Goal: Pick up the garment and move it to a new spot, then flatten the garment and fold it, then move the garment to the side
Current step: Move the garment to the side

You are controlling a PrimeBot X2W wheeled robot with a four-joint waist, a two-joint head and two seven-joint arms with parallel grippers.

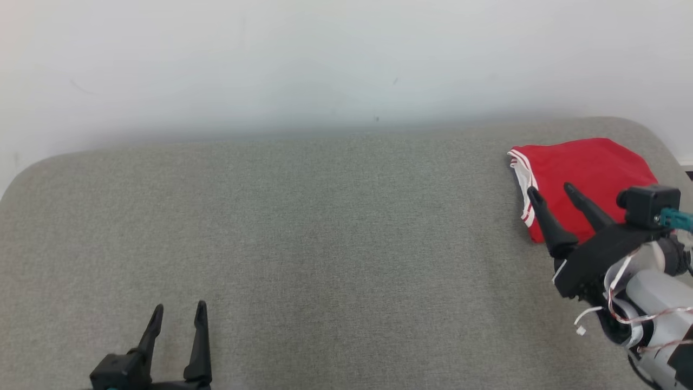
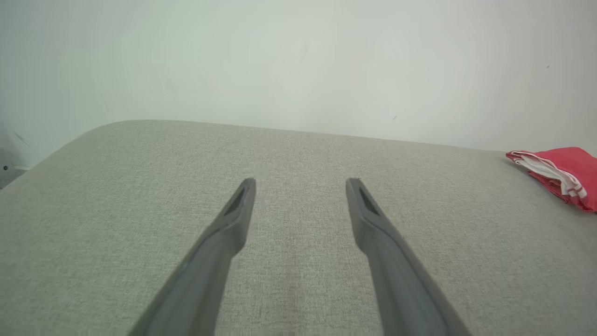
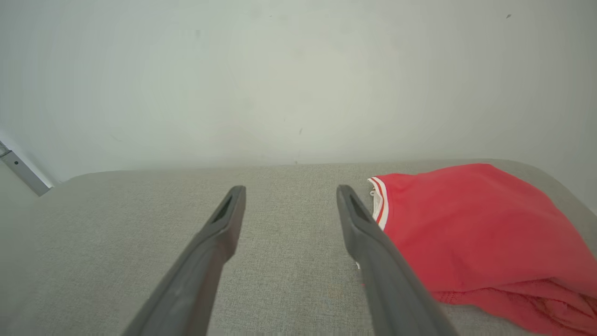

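1. Garment [image 1: 584, 173], red with white striping along one edge, lies as a compact, loosely doubled bundle at the far right end of the grey padded surface [image 1: 325, 244], close to the pale wall [image 1: 325, 54].
2. Our right gripper [image 1: 549, 188] has its jaws spread wide with nothing between them. Its fingertips hover over the bundle's near-left corner, by the striped edge; we cannot tell whether they touch the cloth.
3. Our left gripper [image 1: 180, 306] sits at the near left, jaws likewise spread and empty, well apart from the garment.
4. In the right wrist view the cloth lies off to the right of the jaws, not between them, and the right finger overlaps the striped edge. The bundle's longer run goes left to right; the striped edge runs near to far.
5. We judge the right arm the one to act, being much nearer. To grasp, it would need to shift right so a fold of cloth sits between the fingers.
6. As we judge it, pinching only the top layer could let the bundle unroll as it lifts.
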